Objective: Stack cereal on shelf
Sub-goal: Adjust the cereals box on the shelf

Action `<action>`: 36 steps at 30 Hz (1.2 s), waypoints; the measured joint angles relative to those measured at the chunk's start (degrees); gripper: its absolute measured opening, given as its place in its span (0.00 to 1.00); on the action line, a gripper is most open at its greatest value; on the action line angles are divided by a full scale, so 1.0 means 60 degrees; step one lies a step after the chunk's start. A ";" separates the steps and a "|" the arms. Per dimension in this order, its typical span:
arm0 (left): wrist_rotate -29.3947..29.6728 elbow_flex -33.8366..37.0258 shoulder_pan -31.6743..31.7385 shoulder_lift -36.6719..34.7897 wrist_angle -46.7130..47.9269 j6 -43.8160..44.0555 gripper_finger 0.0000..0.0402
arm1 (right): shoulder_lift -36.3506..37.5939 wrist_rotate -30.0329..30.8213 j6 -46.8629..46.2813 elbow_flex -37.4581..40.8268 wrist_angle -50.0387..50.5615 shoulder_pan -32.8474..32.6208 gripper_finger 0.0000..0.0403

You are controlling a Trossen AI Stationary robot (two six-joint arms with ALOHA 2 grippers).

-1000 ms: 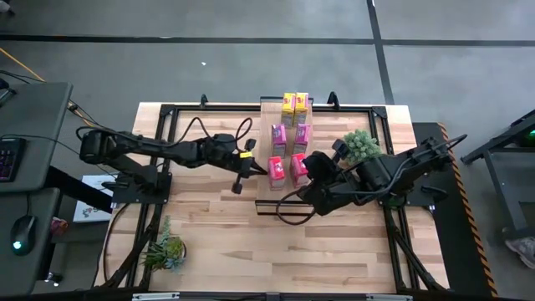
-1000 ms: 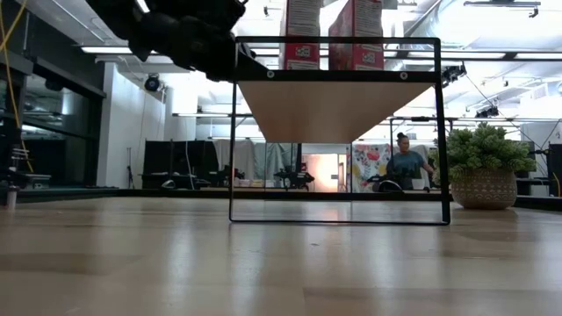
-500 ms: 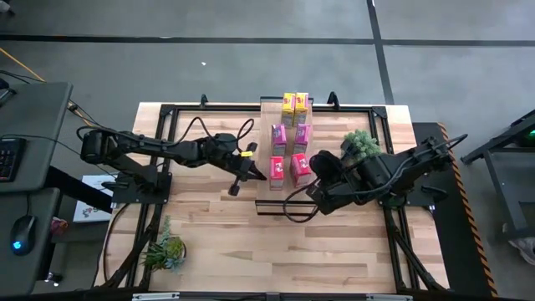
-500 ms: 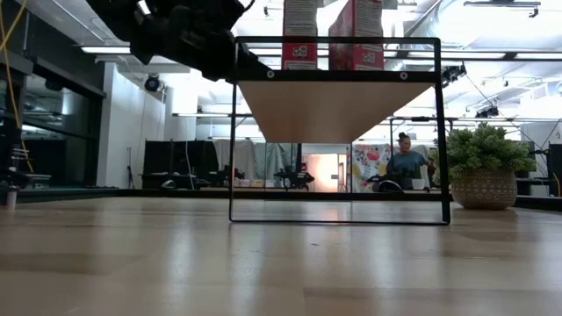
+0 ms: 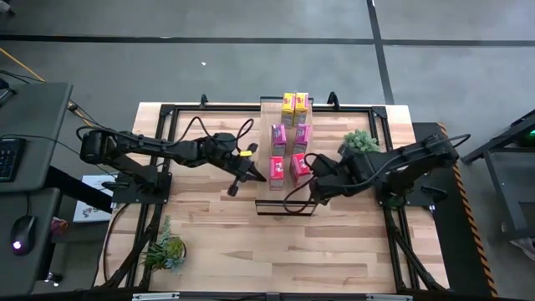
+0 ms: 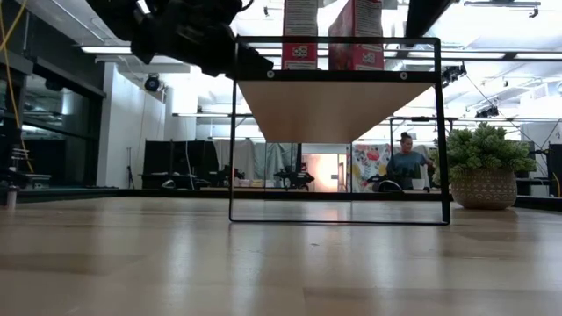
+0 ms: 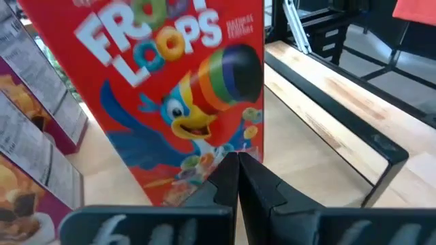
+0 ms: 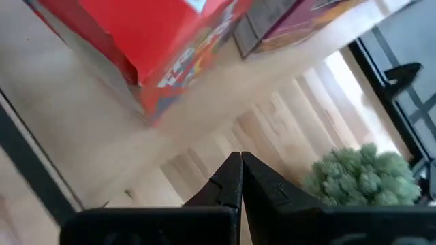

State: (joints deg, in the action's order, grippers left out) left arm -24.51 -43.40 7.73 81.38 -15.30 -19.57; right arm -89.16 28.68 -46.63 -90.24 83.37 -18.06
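Observation:
The shelf (image 5: 286, 196), a light-wood plank in a thin black frame, stands mid-table. Six cereal boxes stand on it in pairs: yellow (image 5: 294, 104) at the far end, magenta (image 5: 290, 136) in the middle, red (image 5: 287, 170) at the near end. My left gripper (image 5: 261, 176) is shut, just left of the left red box (image 7: 170, 95), which fills its wrist view. My right gripper (image 5: 314, 174) is shut, just right of the right red box (image 8: 150, 47) and apart from it. The low view shows the plank (image 6: 338, 105) from below, with the red boxes (image 6: 303, 35) on top. My left gripper's shut fingertips (image 7: 237, 167) are at the lower edge of the left red box's printed face (image 7: 204, 160). They come level from the table's left. The box stands upright on the shelf. Whether the tips touch it, I cannot tell.
A potted plant (image 5: 361, 142) stands close behind my right arm near the table's right side, and another (image 5: 165, 251) sits at the near-left corner. Black frame rails run along the table's edges. Bare tabletop (image 5: 284, 251) lies on the near side of the shelf.
My left gripper has moved a little toward the table's near side. My right arm has come down and moved a little toward the table's right, and part of it now shows at the top of the low view. The boxes have kept their places.

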 joint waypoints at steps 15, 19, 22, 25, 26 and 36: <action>0.0035 0.0011 0.0044 0.0668 -0.1348 0.0153 0.00 | 0.0440 -0.0415 0.1763 0.0805 -0.2415 0.0390 0.00; 0.0076 0.0011 0.0047 0.0658 -0.1444 0.0153 0.00 | 0.0436 -0.0559 0.1787 0.0801 -0.2663 0.0390 0.00; 0.0349 0.0011 0.0049 0.0659 -0.1447 0.0064 0.00 | 0.0436 -0.0818 0.1872 0.0801 -0.3006 0.0390 0.00; 0.1070 0.0011 0.0044 0.0659 -0.1436 -0.0081 0.00 | 0.0436 -0.0860 0.2022 0.0801 -0.3210 0.0390 0.00; 0.1282 0.0011 0.0047 0.0659 -0.1447 -0.0084 0.00 | 0.0436 -0.0862 0.2021 0.0801 -0.3229 0.0390 0.00; 0.1344 0.0011 0.0007 0.0659 -0.1436 -0.0063 0.00 | 0.0432 -0.0818 0.2024 0.0801 -0.3161 0.0390 0.00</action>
State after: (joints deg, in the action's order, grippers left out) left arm -16.45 -43.33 7.77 85.34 -23.92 -19.95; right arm -86.56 23.77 -34.49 -85.43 64.41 -15.73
